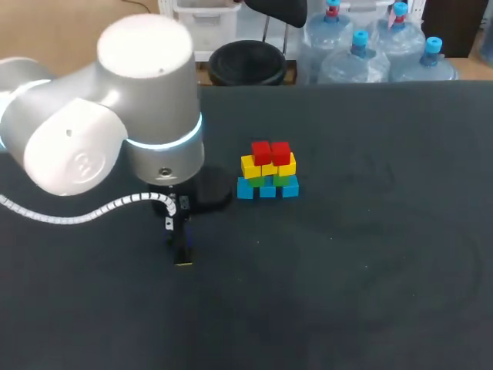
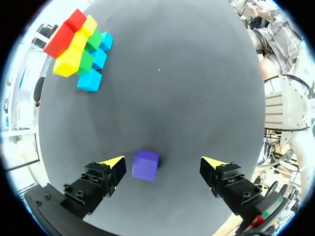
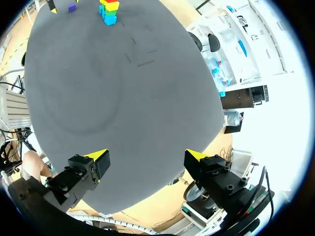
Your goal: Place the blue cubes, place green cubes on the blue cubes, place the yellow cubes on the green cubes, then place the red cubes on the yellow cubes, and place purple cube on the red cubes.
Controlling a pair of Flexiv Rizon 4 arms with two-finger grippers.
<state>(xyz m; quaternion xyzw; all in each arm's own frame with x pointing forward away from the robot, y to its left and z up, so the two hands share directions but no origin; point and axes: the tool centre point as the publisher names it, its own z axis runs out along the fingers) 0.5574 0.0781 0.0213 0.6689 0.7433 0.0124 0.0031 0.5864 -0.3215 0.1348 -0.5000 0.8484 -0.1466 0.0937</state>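
Note:
A cube pyramid (image 1: 267,171) stands mid-table: blue cubes (image 1: 267,190) at the base, green and yellow rows above, two red cubes (image 1: 270,151) on top. My left gripper (image 1: 182,250) hangs low over the table to the pyramid's left. In the left wrist view the purple cube (image 2: 145,165) lies on the mat between the open fingers of that gripper (image 2: 162,164), close to one yellow tip and untouched by the other; the pyramid (image 2: 78,46) is ahead and off to the side. My right gripper (image 3: 146,156) stands open and empty, far from the pyramid (image 3: 109,10).
The black mat (image 1: 370,254) covers the whole table. My left arm's big white joint (image 1: 115,116) fills the left of the head view and hides the table behind it. The right arm is outside the head view.

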